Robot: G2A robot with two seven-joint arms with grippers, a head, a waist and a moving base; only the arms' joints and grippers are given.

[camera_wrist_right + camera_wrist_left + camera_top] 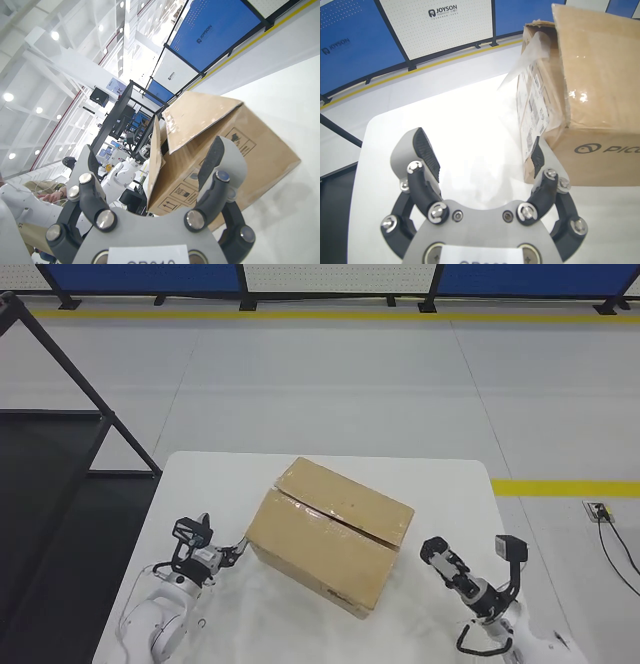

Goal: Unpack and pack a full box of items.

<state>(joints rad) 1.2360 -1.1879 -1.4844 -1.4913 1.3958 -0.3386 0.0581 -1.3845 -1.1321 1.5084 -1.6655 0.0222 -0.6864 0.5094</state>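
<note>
Two grippers flank a brown cardboard box [330, 534] that sits at an angle in the middle of the white rounded surface [200, 479]. The left gripper [480, 140] is spread wide just beside the box's labelled end. The right gripper [153, 147] is likewise released, near the opposite end but apart from it. One likely hazard is that pushing a flap without bracing the far side could slide or turn the box, and the loose clear tape [527, 62] could snag a finger. The top flaps [200, 120] are folded down but unsealed, with one riding slightly up.
</note>
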